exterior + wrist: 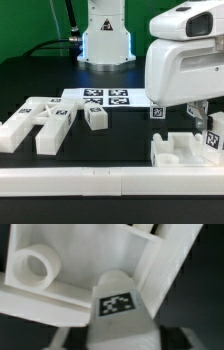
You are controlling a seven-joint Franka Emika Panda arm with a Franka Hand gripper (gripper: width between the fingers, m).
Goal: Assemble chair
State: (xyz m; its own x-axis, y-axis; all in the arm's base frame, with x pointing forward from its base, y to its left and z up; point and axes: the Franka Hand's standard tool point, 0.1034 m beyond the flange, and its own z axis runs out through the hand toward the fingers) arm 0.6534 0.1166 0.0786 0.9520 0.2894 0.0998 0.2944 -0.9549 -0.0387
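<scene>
Black surface (40, 82) below. End effector (120, 339) clamps the leg (118, 303). The leg stands in a corner hole (35, 268) in the seat (90, 258).

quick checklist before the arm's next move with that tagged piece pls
1. Tagged piece sits between the jaws: ok.
2. Round hole in the blocky part shows in the wrist view: ok.
3. Tagged piece standing in the blocky part's other hole: ok.
4. Loose parts at the exterior view's left are apart from the arm: ok.
5. Blocky part braced against the border rail: cannot tell, contact is not visible.
</scene>
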